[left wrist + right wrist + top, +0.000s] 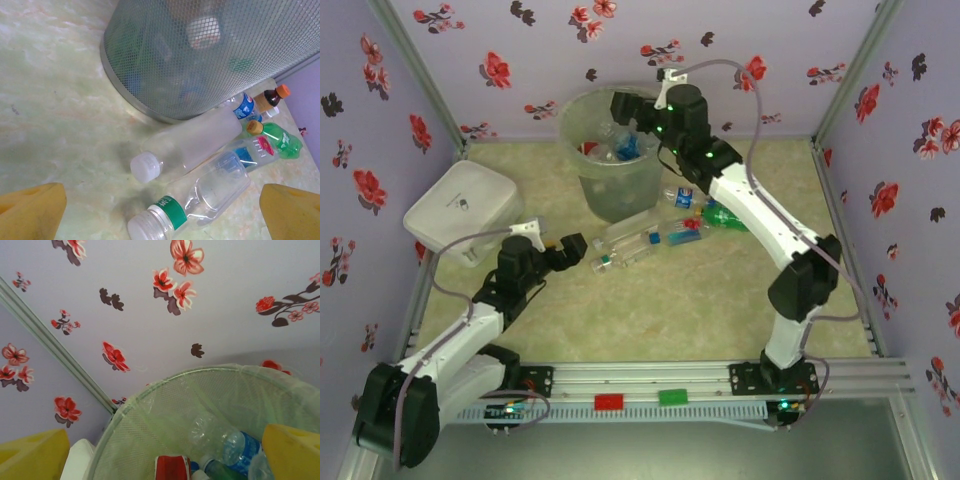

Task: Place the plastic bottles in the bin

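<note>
The bin point(608, 188) stands at the back of the table, holding several plastic bottles point(620, 148). My right gripper point(626, 112) hangs open over its mouth with nothing between the fingers. In the right wrist view the open gripper point(162, 460) looks down past the bin's rim point(175, 384) at a blue-labelled bottle point(235, 442) and a red-labelled one point(172, 467). My left gripper point(572, 248) is open, low over the table. Its view shows a green-labelled clear bottle point(210, 192) between the open gripper point(160, 217) fingers, untouched, and a frosted bottle point(195, 142) beside it.
More bottles lie right of the bin: a green one point(280, 140), a blue-and-red-labelled one point(255, 150), a blue-labelled one point(245, 106). A brown orange-capped vial point(270, 97) lies among them. A white rounded container point(465, 210) sits at the left. Flowered walls enclose the table.
</note>
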Action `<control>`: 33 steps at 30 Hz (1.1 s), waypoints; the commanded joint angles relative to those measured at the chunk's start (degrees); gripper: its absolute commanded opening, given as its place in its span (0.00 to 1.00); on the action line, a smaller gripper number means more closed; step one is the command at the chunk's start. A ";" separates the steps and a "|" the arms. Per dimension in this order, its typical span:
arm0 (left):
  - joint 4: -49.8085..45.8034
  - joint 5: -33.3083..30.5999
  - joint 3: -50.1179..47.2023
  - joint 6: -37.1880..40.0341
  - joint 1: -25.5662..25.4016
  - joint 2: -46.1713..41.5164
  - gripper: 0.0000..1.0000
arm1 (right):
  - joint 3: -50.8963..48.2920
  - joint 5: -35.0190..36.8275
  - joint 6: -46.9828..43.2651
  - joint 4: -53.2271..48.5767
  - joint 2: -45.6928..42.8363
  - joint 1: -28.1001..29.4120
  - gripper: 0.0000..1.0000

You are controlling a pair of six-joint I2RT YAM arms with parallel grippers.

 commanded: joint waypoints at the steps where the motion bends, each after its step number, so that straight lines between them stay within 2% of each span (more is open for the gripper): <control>1: 0.39 1.15 2.39 1.60 -1.32 1.82 1.00 | -6.18 1.84 -3.34 0.38 -6.10 -0.11 1.00; 12: 0.86 0.17 10.52 6.14 -11.95 16.62 1.00 | -29.02 12.18 -4.43 -6.38 -23.65 -0.13 1.00; 18: -8.25 -7.65 20.30 10.00 -18.55 24.93 1.00 | -43.24 17.94 -2.02 -5.68 -31.49 -0.20 1.00; 23: -15.05 -8.00 27.81 12.05 -20.04 33.27 1.00 | -52.01 17.62 0.13 -3.16 -34.50 -0.63 1.00; 33: -20.55 -7.83 33.21 17.46 -20.92 40.43 1.00 | -55.26 17.75 2.06 -5.25 -34.99 -1.34 1.00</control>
